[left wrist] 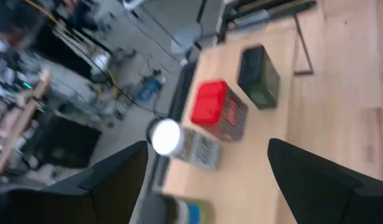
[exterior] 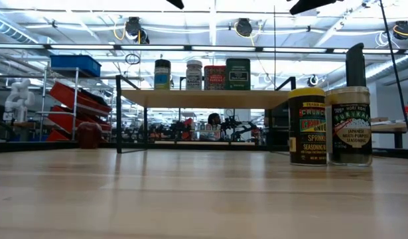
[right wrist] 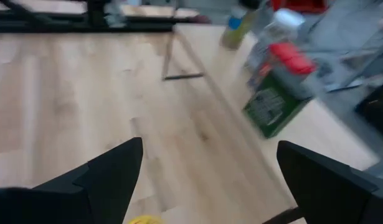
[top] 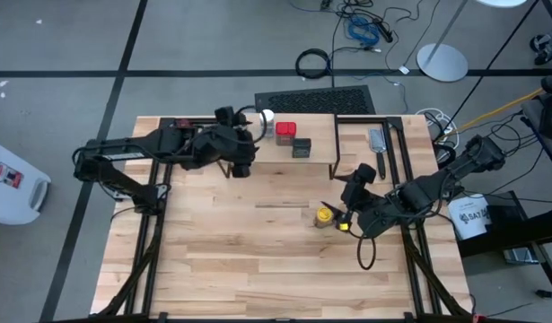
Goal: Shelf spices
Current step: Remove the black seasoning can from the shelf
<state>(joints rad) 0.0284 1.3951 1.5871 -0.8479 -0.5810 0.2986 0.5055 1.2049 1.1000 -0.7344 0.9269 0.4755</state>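
Four containers stand on the shelf (exterior: 204, 98): a dark jar (exterior: 162, 74), white-capped jar (exterior: 194, 74), red tin (exterior: 214, 77), green tin (exterior: 237, 74). Two jars left: yellow-topped (exterior: 306, 126) and tan-topped (exterior: 349, 126), on the table in front of the shelf. Left gripper (left wrist: 207, 174) hangs wide over the shelf; right gripper (right wrist: 207, 180), wide and empty, sits by the yellow-topped jar.

Grey floor (top: 213, 36) w/ cables, blue & red bins (exterior: 74, 79), ceiling lights.

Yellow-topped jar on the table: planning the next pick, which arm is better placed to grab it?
Right. The right claw hangs open just beside the yellow-topped jar, while the left claw is open at the shelf, farther off.
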